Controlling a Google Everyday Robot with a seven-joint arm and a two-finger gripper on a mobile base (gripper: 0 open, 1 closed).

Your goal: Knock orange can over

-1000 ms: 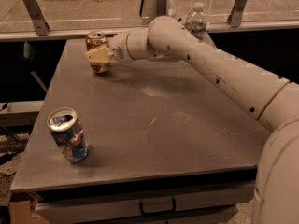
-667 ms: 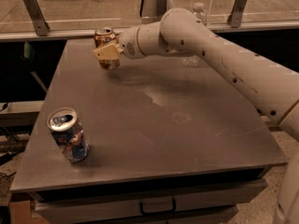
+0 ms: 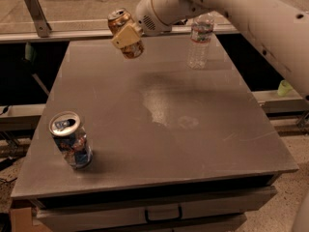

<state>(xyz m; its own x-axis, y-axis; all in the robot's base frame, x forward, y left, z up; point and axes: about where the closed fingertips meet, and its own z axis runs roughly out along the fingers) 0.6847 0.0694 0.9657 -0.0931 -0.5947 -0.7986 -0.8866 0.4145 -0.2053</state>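
The orange can (image 3: 119, 19) is in the air over the table's back left part, tilted with its silver top leaning left and its base near the back edge. My gripper (image 3: 127, 36) is closed around its middle, and a tan finger (image 3: 126, 35) crosses the can's front. The white arm reaches in from the upper right. The can's base is well clear of the table (image 3: 203, 129).
A blue, red and white can (image 3: 71, 140) stands upright near the front left corner. A clear water bottle (image 3: 199, 41) stands at the back right, just beside the arm. A metal rail with a bracket (image 3: 36, 13) runs behind the table. Drawers sit below the front edge.
The gripper with the orange can has moved right along the back of the table, and the can now leans more. The view has not changed. The other can has not moved.
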